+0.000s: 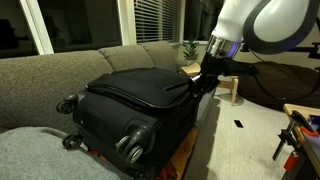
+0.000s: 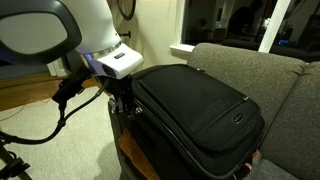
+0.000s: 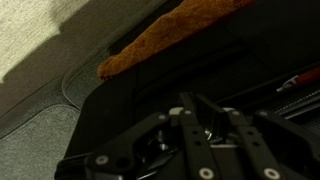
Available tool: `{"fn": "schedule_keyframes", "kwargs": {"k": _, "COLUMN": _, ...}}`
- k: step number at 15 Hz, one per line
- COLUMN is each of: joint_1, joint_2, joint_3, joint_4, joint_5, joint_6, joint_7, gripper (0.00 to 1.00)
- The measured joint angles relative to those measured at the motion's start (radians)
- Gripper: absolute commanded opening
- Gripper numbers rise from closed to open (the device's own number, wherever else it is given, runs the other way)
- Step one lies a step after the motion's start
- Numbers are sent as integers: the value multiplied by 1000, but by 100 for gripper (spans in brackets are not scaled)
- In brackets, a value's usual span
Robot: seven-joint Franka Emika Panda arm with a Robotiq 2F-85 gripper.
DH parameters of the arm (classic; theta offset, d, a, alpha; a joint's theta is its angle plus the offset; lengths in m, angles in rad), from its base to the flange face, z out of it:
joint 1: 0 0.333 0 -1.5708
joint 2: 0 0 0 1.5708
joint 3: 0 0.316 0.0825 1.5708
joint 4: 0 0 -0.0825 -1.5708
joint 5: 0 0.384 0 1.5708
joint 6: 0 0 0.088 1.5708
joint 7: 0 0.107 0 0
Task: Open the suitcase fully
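Dark gripper at the edge of the shut black suitcase on a grey sofa; clenched or released, impossible to tell. Risk: lid slipping free, or case dragged floorward.

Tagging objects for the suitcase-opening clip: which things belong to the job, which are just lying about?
Job: suitcase; gripper at its far edge.
Lying about: sofa under the suitcase; small wooden stand; plant.
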Motion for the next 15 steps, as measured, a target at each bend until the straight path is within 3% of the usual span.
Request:
{"fn": "schedule_keyframes", "kwargs": {"k": 7, "joint_1": -86, "joint_2": -2, "joint_3": 63, "joint_4": -40, "joint_5": 2, "joint_6": 50, "joint_7": 0, "gripper": 7}}
{"fn": "schedule_keyframes", "kwargs": {"k": 15, "joint_1": -263, "joint_2": 0, "joint_3": 180, "joint_4": -53, "joint_5": 0, "joint_6": 75, "joint_7": 0, "gripper": 7}}
